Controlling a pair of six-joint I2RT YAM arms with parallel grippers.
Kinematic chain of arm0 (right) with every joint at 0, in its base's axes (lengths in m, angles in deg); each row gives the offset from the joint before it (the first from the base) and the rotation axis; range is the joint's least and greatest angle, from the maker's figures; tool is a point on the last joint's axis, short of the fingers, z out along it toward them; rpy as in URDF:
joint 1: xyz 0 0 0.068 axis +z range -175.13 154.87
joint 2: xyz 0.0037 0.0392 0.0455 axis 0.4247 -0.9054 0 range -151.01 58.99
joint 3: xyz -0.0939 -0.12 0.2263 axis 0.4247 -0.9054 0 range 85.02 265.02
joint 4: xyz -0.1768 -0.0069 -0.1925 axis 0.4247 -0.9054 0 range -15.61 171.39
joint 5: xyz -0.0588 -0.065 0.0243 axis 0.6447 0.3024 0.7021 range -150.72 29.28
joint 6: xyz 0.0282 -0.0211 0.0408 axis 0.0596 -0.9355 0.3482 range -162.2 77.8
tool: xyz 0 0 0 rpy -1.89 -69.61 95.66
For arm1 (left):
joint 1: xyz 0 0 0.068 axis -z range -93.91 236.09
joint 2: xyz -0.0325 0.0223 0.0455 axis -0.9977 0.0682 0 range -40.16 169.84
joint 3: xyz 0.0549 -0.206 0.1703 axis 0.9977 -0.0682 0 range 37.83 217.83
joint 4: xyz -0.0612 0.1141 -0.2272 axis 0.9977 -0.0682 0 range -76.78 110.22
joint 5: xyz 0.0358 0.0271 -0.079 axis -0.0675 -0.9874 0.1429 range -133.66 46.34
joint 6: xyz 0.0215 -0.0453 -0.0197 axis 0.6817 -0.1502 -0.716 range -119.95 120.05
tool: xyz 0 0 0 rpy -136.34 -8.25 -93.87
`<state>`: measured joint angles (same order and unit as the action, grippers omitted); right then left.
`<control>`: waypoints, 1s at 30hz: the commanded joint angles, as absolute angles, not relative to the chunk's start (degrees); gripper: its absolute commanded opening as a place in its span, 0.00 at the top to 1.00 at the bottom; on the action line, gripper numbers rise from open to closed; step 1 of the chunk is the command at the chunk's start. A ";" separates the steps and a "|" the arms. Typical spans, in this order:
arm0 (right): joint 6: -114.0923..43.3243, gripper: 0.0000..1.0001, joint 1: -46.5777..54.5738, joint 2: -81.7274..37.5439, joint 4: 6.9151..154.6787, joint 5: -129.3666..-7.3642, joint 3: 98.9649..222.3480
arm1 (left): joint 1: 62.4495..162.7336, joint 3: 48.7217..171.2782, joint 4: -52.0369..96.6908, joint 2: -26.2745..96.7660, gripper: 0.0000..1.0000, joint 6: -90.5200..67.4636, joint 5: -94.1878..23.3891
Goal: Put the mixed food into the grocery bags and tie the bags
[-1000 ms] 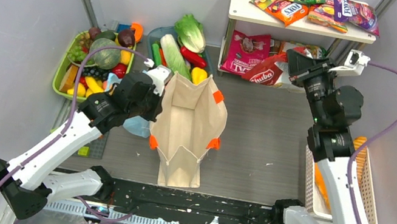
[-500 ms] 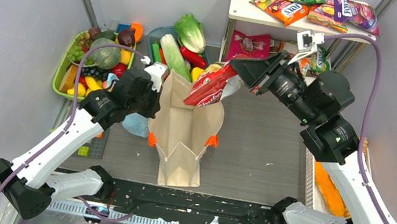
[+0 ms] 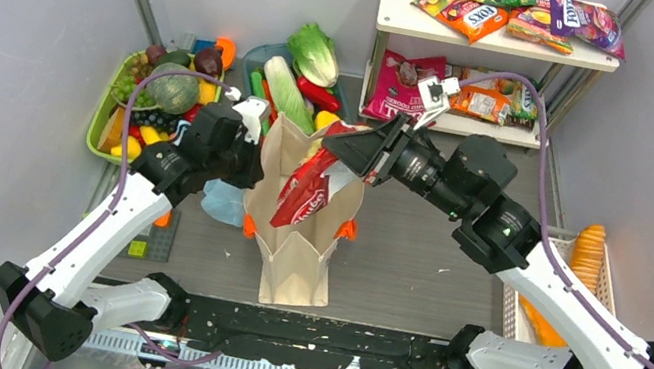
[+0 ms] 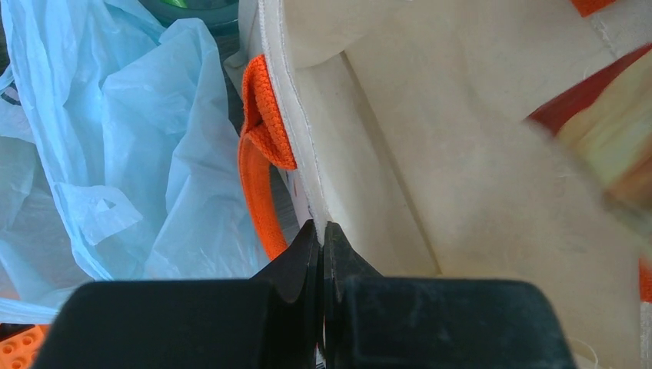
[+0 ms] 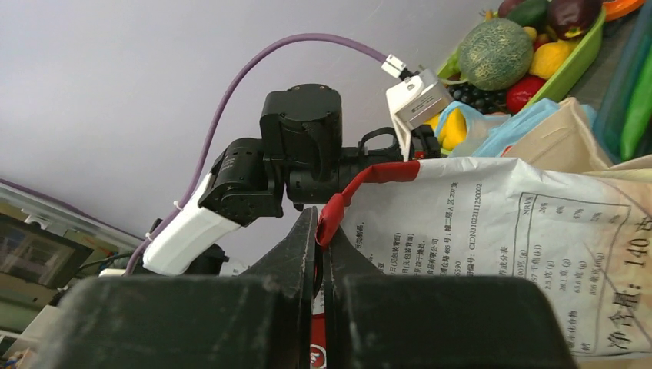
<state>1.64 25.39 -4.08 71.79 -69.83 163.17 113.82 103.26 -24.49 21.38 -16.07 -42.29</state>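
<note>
The beige canvas tote [image 3: 305, 242] with orange handles stands open in the middle. My left gripper [image 3: 250, 163] is shut on the tote's left rim [image 4: 307, 177], next to an orange handle [image 4: 257, 165]. My right gripper [image 3: 342, 147] is shut on the edge of a red snack packet [image 3: 306, 191], which hangs over the tote's mouth; its white printed back shows in the right wrist view [image 5: 500, 254]. The light-blue plastic bag [image 4: 115, 138] lies crumpled left of the tote. More snack packets [image 3: 521, 11] lie on the white shelf.
A green tray [image 3: 109, 106] of toy fruit with a round green melon [image 3: 175, 94] sits at left. A second tray behind the tote holds long pale-green cabbage [image 3: 287, 88]. A white mesh basket [image 3: 611, 326] with tan bread loaves stands at right.
My right arm took the red packet from the lower shelf and swung left with it, from above the tote's back rim to above its mouth. My left gripper kept hold of the rim.
</note>
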 commanded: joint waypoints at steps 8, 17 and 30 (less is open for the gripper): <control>6.76 0.95 27.51 -9.51 84.61 -69.75 165.19 | 113.34 105.10 -21.70 20.75 1.00 -16.21 -41.55; 11.31 0.95 29.40 -6.70 85.97 -68.00 156.41 | 113.25 105.33 -21.89 21.10 1.00 -16.47 -42.08; 6.10 0.95 28.26 -11.14 90.02 -61.68 151.61 | 113.25 104.91 -23.02 18.46 1.00 -18.16 -42.97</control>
